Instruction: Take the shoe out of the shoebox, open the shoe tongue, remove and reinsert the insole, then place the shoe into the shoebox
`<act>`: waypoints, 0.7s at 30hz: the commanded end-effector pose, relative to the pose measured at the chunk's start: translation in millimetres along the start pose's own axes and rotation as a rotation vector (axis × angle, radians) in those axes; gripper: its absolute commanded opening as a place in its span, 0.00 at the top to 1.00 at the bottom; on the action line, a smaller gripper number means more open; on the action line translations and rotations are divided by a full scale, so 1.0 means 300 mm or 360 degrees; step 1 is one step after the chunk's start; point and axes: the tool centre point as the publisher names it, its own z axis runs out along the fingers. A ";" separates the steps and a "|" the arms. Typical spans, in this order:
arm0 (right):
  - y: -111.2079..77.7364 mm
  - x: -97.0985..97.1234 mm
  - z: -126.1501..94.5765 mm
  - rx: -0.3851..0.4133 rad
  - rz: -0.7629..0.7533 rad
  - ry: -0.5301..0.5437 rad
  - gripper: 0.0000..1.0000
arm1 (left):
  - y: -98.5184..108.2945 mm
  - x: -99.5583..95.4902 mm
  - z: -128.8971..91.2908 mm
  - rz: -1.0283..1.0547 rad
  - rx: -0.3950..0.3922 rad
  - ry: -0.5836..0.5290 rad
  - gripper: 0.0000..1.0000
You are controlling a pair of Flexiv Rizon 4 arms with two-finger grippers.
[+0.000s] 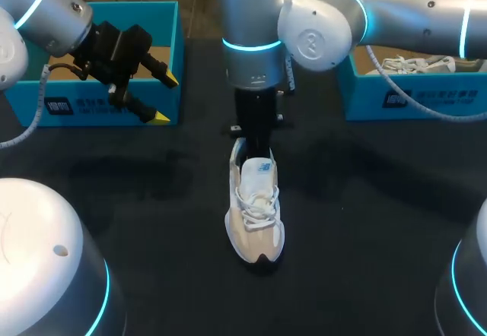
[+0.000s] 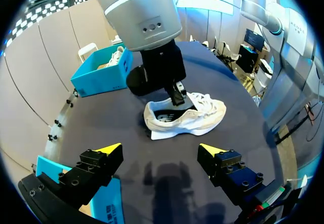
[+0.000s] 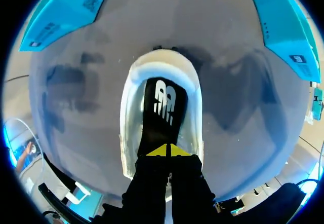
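Note:
A white shoe with white laces lies in the middle of the black table, toe toward me. My right gripper points straight down into its heel opening. In the right wrist view its yellow tips are shut together over the black insole, which lies flat in the shoe; I cannot tell whether they pinch it. The left wrist view shows that gripper inside the shoe. My left gripper hangs open and empty in front of the left blue shoebox, its own view facing the shoe.
A second blue shoebox at the back right holds another white shoe; it also shows in the left wrist view. Both boxes flank the shoe in the right wrist view. Bare black table surrounds the shoe.

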 end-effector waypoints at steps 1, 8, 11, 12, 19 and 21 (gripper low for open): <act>0.011 0.007 0.035 0.0031 0.0002 0.0024 1.00 | 0.000 0.001 -0.003 0.0001 -0.0005 0.0002 0.00; -0.002 0.018 0.029 0.0057 0.0018 0.0006 0.00 | 0.000 0.001 -0.003 0.0001 -0.0005 0.0002 0.00; -0.010 0.023 0.011 0.0049 0.0023 -0.0002 0.00 | 0.000 0.001 -0.003 0.0001 -0.0005 0.0002 0.00; -0.012 0.024 0.006 0.0045 0.0023 -0.0011 0.00 | 0.000 0.001 -0.003 0.0001 -0.0005 0.0002 0.00; -0.015 0.043 -0.018 0.0051 0.0008 -0.0054 0.00 | 0.000 0.001 -0.003 0.0001 -0.0005 0.0002 0.00; -0.016 0.047 -0.023 0.0051 0.0008 -0.0065 0.00 | 0.000 0.001 -0.003 0.0001 -0.0005 0.0002 0.00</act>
